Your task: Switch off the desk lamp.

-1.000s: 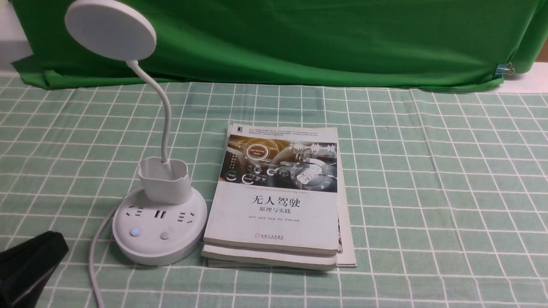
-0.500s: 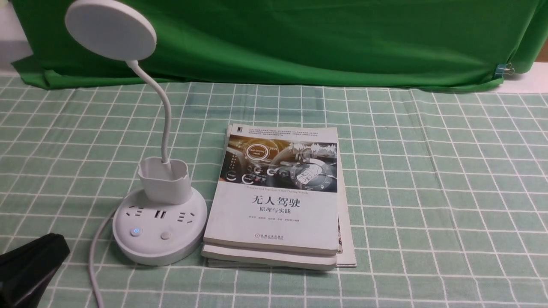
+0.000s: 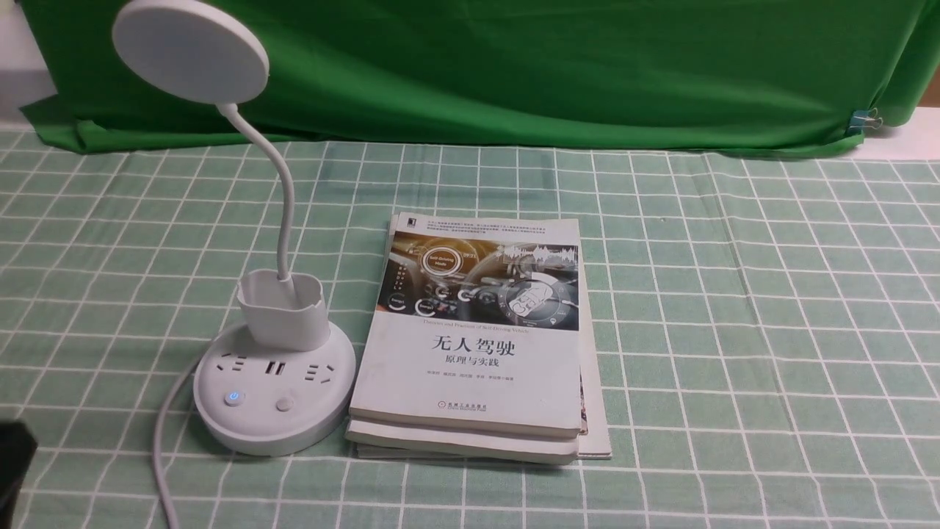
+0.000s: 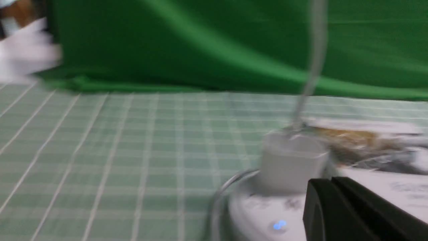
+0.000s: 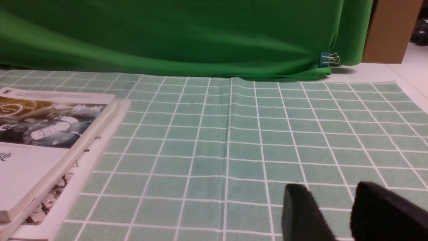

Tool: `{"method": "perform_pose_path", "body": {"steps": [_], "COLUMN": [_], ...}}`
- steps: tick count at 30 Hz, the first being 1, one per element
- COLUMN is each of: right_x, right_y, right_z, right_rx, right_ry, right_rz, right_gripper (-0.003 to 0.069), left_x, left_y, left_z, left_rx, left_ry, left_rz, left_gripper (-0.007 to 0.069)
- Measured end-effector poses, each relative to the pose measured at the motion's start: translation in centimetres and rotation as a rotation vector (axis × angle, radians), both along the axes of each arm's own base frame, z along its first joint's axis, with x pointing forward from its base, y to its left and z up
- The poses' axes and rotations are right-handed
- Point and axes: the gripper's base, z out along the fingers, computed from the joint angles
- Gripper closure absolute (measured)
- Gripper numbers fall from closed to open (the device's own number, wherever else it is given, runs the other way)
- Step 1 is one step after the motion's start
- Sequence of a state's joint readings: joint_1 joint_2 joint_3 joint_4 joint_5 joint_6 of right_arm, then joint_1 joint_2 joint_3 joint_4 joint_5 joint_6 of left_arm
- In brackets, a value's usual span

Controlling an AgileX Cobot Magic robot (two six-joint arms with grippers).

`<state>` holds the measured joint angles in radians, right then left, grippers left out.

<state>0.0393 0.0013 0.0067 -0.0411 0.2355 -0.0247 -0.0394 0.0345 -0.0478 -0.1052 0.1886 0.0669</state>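
Desk lamp [image 3: 253, 382] stands upright on the surface [image 3: 734, 330], just left of the book stack [image 3: 470, 367], blue button [image 3: 234, 397] lit; I've got my left claw [image 4: 328, 180] clenched, apart from the lamp, and my right claw [image 5: 329, 187] released, fingers parted over the surface.

It looks like a robotics lab: a green backdrop [image 3: 470, 73] closes off the bench [image 3: 734, 294], and a black robot claw [image 5: 329, 194] reaches over its checked cloth [image 5: 207, 134].
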Motion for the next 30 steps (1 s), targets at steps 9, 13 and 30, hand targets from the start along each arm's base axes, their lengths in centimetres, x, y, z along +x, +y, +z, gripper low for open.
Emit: {"method": "perform_pose_path", "body": {"steps": [9, 13, 30], "right_x": [0.0, 0.0, 0.0], "right_y": [0.0, 0.0, 0.0], "right_z": [0.0, 0.0, 0.0], "right_rx": [0.000, 0.000, 0.000], "right_ry": [0.000, 0.000, 0.000], "right_rz": [0.000, 0.000, 0.000], "right_gripper": [0.0417, 0.0417, 0.0417], "left_x": [-0.2, -0.2, -0.2], "left_y": [0.3, 0.2, 0.2], "left_z": [-2.4, -2.5, -2.5], "left_rx": [-0.103, -0.109, -0.108], "left_ry": [0.116, 0.121, 0.121], "left_rz": [0.067, 0.066, 0.066], "left_gripper": [0.0624, 0.0624, 0.0624]}}
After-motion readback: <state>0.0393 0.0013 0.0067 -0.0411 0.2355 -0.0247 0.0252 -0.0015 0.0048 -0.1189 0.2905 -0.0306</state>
